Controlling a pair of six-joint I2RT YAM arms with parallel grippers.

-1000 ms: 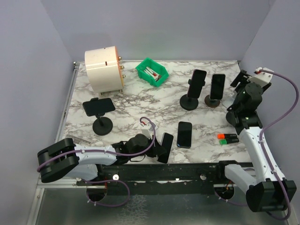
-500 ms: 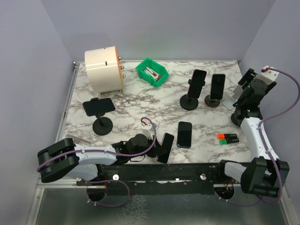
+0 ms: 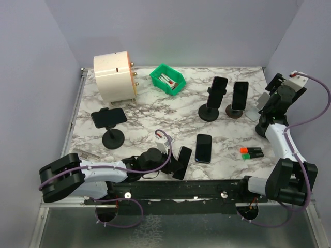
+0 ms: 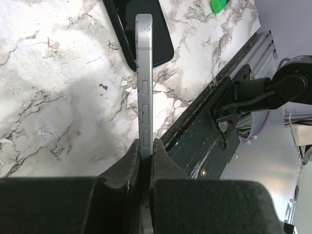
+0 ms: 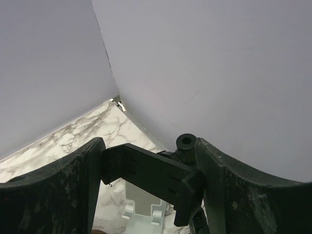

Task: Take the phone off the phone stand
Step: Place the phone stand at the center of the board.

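Close to the table's (image 3: 155,111) near edge, left claw (image 4: 145,144) clamps a phone (image 4: 144,73); right claw (image 5: 147,152) straddles a stand clamp (image 5: 151,173), grip unclear.

A robotics laboratory test cell is shown. A marble-patterned surface (image 3: 155,111) is enclosed at its left, far and right edges by plain lavender walls (image 3: 181,31). At its near edge a black mounting rail (image 3: 176,188) is fitted, to which the cabled left arm (image 3: 98,173) and right arm (image 3: 282,142) are bolted. Props such as a green bin (image 3: 167,79) are set on the surface.

White arm links (image 3: 98,170), black joints (image 3: 59,178), purple cables (image 3: 122,226), matte black pincer fingers (image 4: 122,170).
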